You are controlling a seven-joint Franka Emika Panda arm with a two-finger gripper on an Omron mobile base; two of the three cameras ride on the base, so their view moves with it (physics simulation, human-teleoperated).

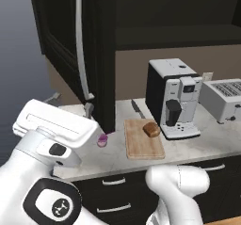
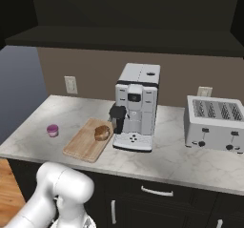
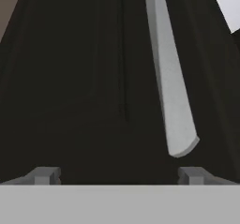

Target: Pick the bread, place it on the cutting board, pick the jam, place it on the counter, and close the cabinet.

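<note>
The bread point(image 1: 151, 129) point(image 2: 101, 133) lies on the far end of the cutting board point(image 1: 141, 148) point(image 2: 81, 148). Left of the board, the small purple jam point(image 1: 102, 140) point(image 2: 52, 130) stands on the marble counter point(image 1: 197, 146) point(image 2: 176, 162). The dark cabinet point(image 1: 61, 40) door stands swung open above the counter's left end, its silver handle point(image 1: 81, 45) point(image 3: 171, 92) hanging down. My gripper point(image 1: 70, 102) point(image 3: 117, 176) is open and empty, close in front of the door panel point(image 3: 75, 78), just below the handle's lower end.
A white coffee machine point(image 1: 174, 97) point(image 2: 136, 108) stands right beside the board. A toaster point(image 1: 223, 99) point(image 2: 214, 122) sits further right. A knife point(image 1: 137, 108) lies behind the board. Black drawers point(image 2: 152, 193) run under the counter.
</note>
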